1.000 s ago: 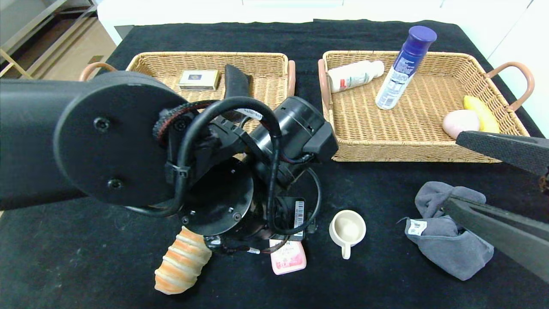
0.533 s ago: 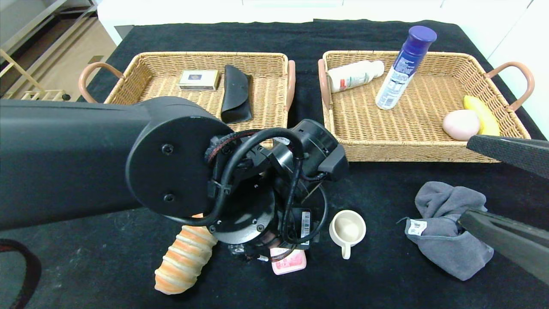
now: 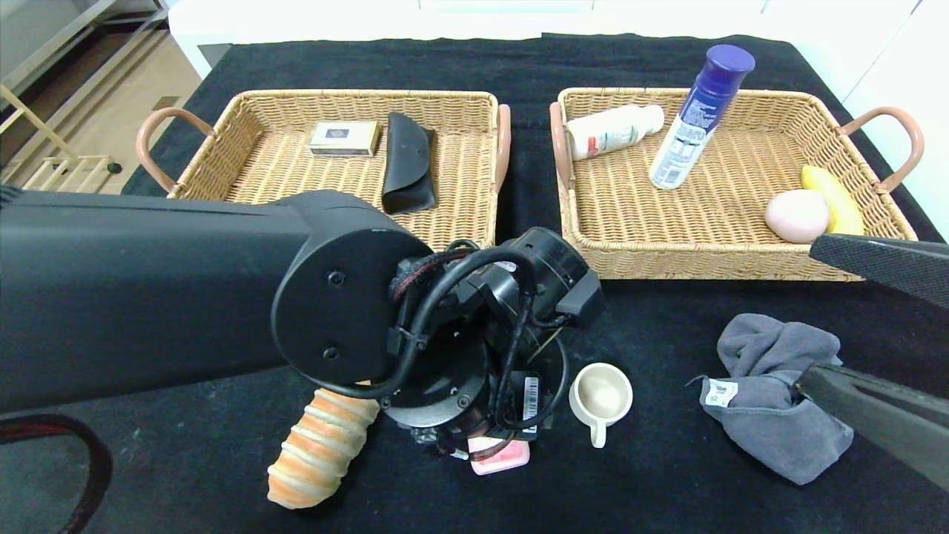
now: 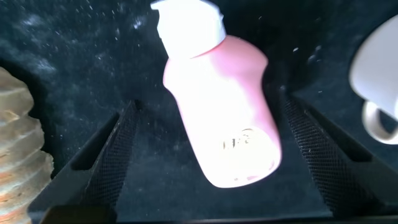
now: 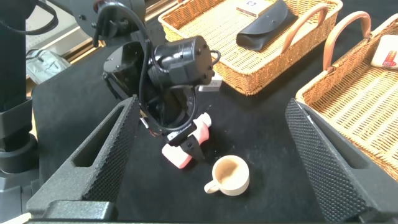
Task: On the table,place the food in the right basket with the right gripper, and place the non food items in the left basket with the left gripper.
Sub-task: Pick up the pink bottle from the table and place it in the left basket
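Straddling the pink bottle, the left gripper's fingers gape wide, gripping nothing.

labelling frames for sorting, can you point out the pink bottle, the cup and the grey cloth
pink bottle (image 4: 227, 121): left wrist view, middle of its pink body.
cup (image 3: 600, 393): head view, inside of the bowl.
grey cloth (image 3: 771, 426): head view, the folded middle, below its white tag.
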You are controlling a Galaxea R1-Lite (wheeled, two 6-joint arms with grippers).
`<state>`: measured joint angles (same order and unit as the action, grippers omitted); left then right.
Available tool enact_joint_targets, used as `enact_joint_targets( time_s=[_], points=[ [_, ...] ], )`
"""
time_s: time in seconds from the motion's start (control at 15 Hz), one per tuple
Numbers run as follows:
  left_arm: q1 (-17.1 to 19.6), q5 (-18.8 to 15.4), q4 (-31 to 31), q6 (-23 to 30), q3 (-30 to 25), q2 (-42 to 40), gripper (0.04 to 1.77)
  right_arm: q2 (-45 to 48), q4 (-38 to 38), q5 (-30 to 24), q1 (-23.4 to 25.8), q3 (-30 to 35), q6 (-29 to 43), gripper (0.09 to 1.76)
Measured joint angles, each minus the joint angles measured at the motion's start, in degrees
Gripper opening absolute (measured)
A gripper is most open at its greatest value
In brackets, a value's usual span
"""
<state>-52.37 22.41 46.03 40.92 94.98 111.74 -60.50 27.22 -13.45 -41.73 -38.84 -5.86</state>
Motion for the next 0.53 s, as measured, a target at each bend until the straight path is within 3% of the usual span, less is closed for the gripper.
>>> enact_joint_targets(
  time_s=[0.27, 0.4, 0.53],
  points=[
    [0.09, -0.04, 0.05, -0.22, -0.63, 0.17, 1.04, -0.2, -0.68, -0.06, 0.02, 0.0, -0.04, 1.71],
    [0.09, -0.04, 0.02, -0.22, -0.72, 0.2, 0.88, -0.24, -0.68, -0.06, 0.02, -0.07, -0.02, 1.71],
    [0.09, -0.09, 0.0, -0.22, -0.79, 0.22, 0.83, -0.29, -0.71, -0.16, 0.02, -0.07, -0.04, 1.71]
  ],
)
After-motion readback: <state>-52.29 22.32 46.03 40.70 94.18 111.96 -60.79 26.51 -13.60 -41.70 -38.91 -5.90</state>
